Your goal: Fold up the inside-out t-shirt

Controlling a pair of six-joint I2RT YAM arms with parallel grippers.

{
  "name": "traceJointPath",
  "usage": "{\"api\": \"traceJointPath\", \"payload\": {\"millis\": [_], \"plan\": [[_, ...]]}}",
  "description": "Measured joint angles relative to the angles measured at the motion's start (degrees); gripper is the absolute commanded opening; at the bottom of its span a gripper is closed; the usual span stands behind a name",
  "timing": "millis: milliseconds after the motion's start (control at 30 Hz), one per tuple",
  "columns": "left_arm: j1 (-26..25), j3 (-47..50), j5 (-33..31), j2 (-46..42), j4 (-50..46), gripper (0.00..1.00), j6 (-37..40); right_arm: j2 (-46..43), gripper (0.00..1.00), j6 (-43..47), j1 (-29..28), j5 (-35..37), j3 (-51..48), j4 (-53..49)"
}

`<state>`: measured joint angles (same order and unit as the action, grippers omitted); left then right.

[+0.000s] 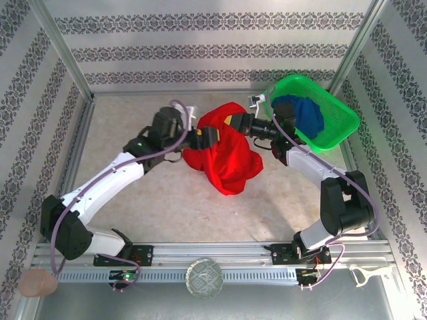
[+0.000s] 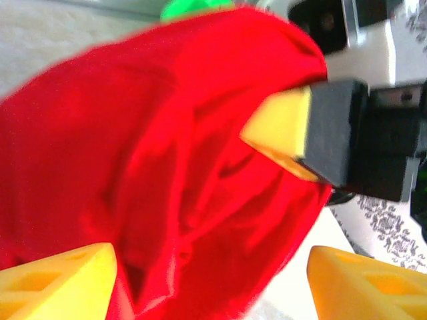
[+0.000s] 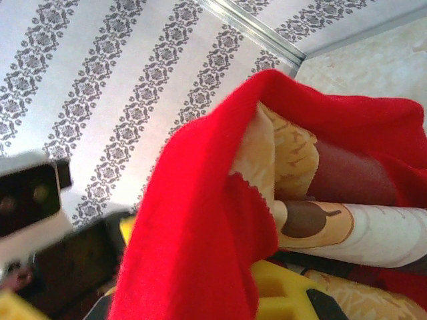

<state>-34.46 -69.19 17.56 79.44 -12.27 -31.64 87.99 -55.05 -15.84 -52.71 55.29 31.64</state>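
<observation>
Best to spread it flat across the speckled table (image 1: pixel 133 200) before any fold. The t-shirt (image 1: pixel 223 157) hangs bunched mid-table: soft red knit, deeply creased, a beige print inside. The right end effector (image 1: pixel 241 122) is clamped on its top edge — the left end effector (image 1: pixel 203 138) stands apart beside it.

Red t-shirt (image 1: pixel 227 160), green basket (image 1: pixel 298 83), grey-patterned walls (image 1: pixel 200 50)
</observation>
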Motion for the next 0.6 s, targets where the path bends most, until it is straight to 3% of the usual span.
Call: {"api": "traceJointPath", "payload": {"millis": [100,400,467,600], "plan": [[-2.56,1.42,-4.2,3.41,1.36,0.72,-0.39,-1.33,0.0,-0.81,0.0,1.22,-2.05,0.15],[-2.62,1.38,-11.65,10.64,2.38,0.67,0.55,-3.72,0.0,-2.1,0.37,2.67,-3.32,0.37],[-2.62,0.85,-12.09,11.5,2.69,0.59,0.92,-3.8,0.0,-2.27,0.37,2.75,-3.34,0.37],[-2.21,-0.68,-11.58,13.75,4.9,0.27,1.81,-4.09,0.0,-3.08,0.39,2.75,-3.91,0.74]]}}
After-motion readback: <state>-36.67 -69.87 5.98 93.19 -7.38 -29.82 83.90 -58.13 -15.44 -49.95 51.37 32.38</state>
